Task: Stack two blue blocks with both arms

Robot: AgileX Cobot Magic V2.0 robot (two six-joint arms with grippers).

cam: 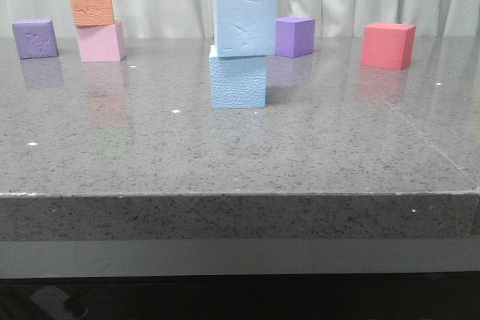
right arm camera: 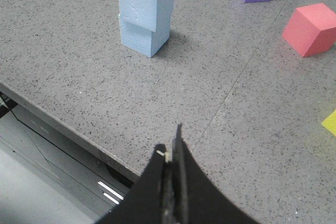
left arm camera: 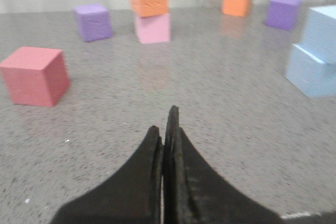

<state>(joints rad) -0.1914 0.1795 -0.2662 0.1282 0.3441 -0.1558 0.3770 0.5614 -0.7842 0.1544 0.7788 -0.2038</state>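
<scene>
**Supervisor:** How far along was the job when you checked?

**Operator:** As far as I could judge, it was done. On the speckled grey stone counter (cam: 315, 148) the upper pale sky-blue foam cube (cam: 245, 23) sat on top of the lower pale sky-blue foam cube with the pebbled face (cam: 238, 81), near the middle, just in front of a purple foam cube (cam: 294, 36). The top one was twisted a little and overhung one side, but it rested flat.

**Supervisor:** And the arms?

**Operator:** Both were well clear of the stack. My left black claw hand (left arm camera: 167, 129) had its fingers pressed together with nothing between them, and my right black claw hand (right arm camera: 172, 153) was likewise closed and empty, hanging over the counter's near edge.

**Supervisor:** Anything left?

**Operator:** I saw nothing, unless you wanted the overhang squared. The pink, orange and green tower (cam: 96, 13) and the red foam cube (cam: 387, 45) stood apart from it.
</scene>
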